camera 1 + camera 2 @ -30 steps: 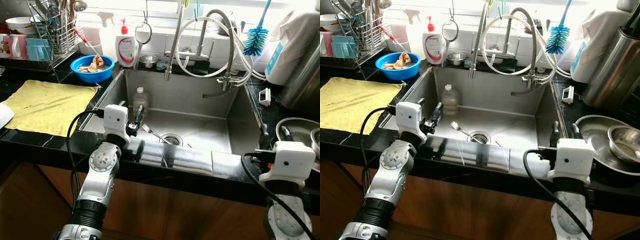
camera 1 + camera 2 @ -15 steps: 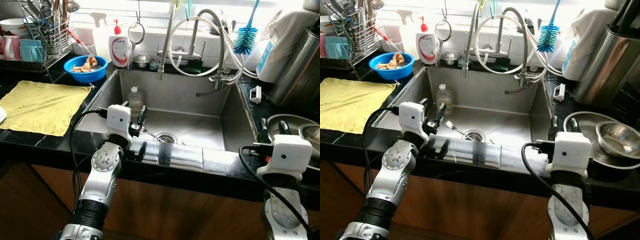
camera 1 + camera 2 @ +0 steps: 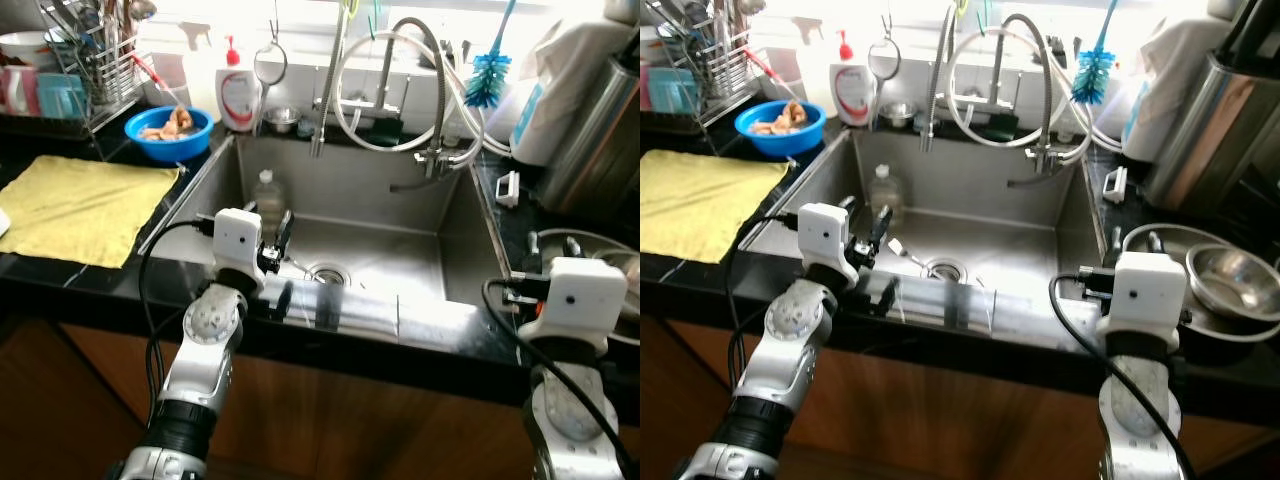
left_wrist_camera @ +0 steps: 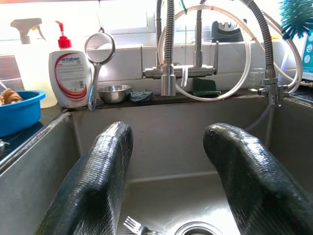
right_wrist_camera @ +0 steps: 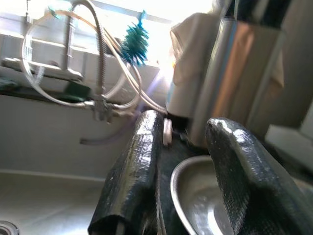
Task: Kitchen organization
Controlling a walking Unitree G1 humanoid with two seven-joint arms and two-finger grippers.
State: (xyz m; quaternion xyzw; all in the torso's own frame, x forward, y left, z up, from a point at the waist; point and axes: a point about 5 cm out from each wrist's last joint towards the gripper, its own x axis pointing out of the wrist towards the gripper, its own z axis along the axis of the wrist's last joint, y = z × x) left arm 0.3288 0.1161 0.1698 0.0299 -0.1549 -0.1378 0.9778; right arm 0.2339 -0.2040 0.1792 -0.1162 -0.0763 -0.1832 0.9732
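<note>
A steel sink [image 3: 455, 250] holds a fork [image 3: 902, 250] beside the drain [image 3: 328, 272] and a clear plastic bottle [image 3: 266, 192] upright at its left wall. My left gripper [image 4: 166, 134] is open over the sink's front left edge, pointing at the far wall, with the fork [image 4: 131, 225] just below its fingers. My right gripper [image 5: 183, 120] is open above the counter right of the sink, over the rim of a steel dish. A smaller steel bowl [image 3: 1230, 280] sits in that dish.
A yellow cloth [image 3: 75, 205] covers the left counter. Behind it are a blue bowl [image 3: 168, 130] of scraps, a soap bottle [image 3: 240, 95] and a dish rack [image 3: 95, 70]. Faucet hoses [image 3: 400, 80] loop over the sink's back. A tall steel canister [image 3: 600, 140] stands at right.
The whole picture has shifted a little, so the camera moved. Both grippers have moved a little to the right and stay open; the fork and bottle lie as before.
</note>
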